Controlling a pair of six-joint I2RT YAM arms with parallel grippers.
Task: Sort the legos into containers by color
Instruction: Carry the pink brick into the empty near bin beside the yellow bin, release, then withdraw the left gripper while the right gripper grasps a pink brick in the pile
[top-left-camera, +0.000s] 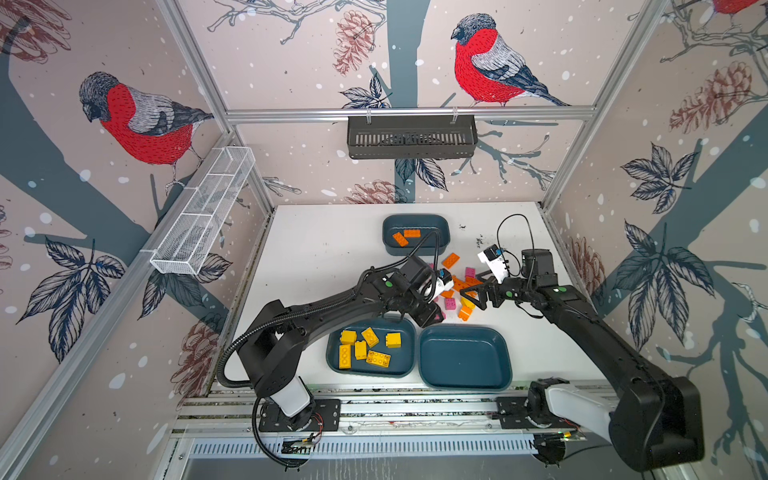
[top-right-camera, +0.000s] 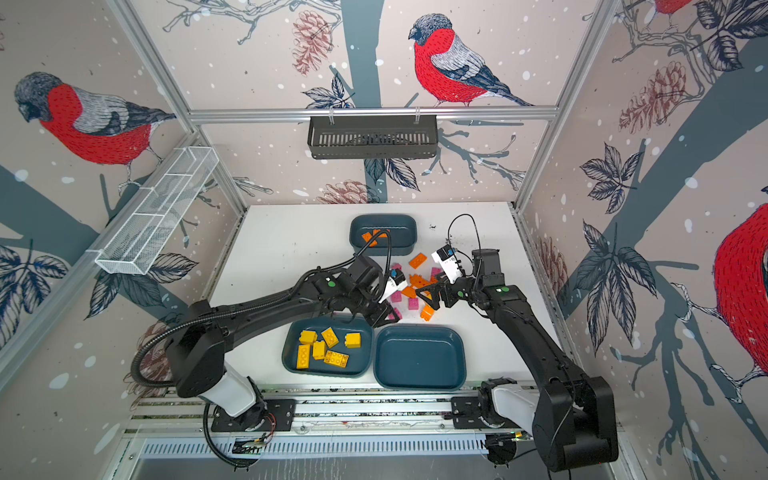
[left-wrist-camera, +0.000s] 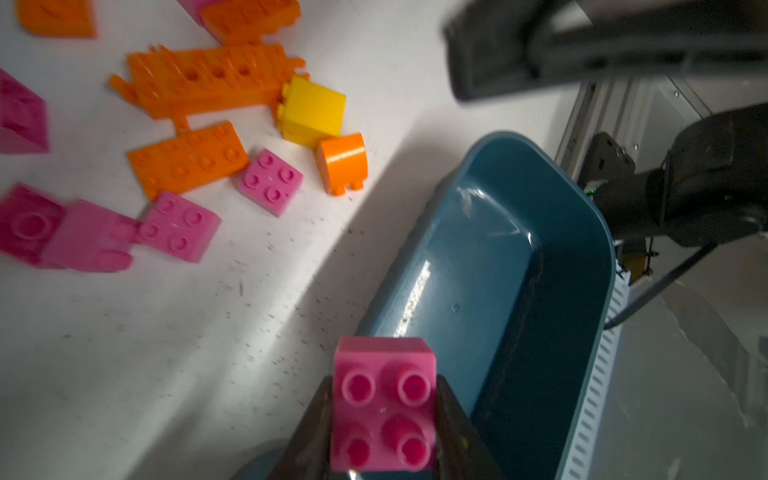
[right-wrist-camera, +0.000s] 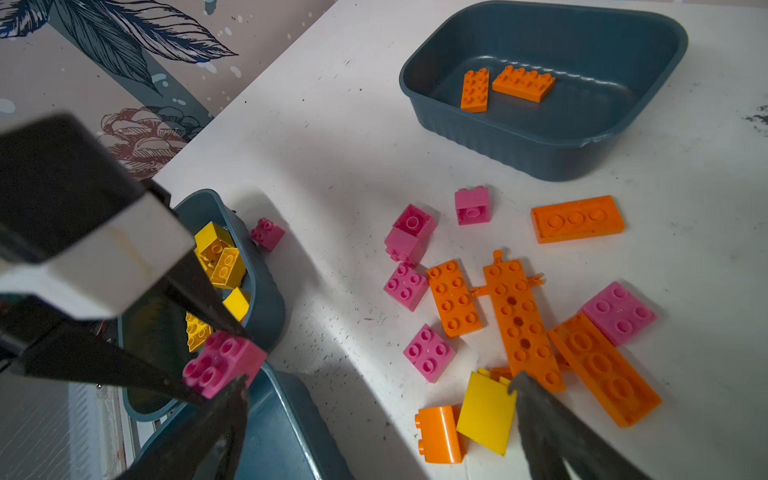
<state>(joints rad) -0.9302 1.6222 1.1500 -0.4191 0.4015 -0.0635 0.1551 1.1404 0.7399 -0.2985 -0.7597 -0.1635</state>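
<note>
Near-left tub (top-left-camera: 401, 361): six yellows (top-left-camera: 370, 336). Far tub (top-left-camera: 436, 232): two oranges (top-left-camera: 411, 233). Near-right tub (top-left-camera: 463, 357) empty. Left gripper (top-left-camera: 435, 316) clamps pink brick (left-wrist-camera: 384, 403); right gripper (right-wrist-camera: 374, 390) agape; pile (right-wrist-camera: 515, 316) remains.

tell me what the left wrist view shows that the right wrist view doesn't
Only the left wrist view: most of the bare inside of the empty tub; the right wrist view catches just a corner of it.
Only the right wrist view: the far tub holding two orange bricks, and the third tub with its yellow bricks.
Both: the pink brick clamped in the left gripper, plus the loose pile with the long orange plate, a loose yellow brick and pink squares.
</note>
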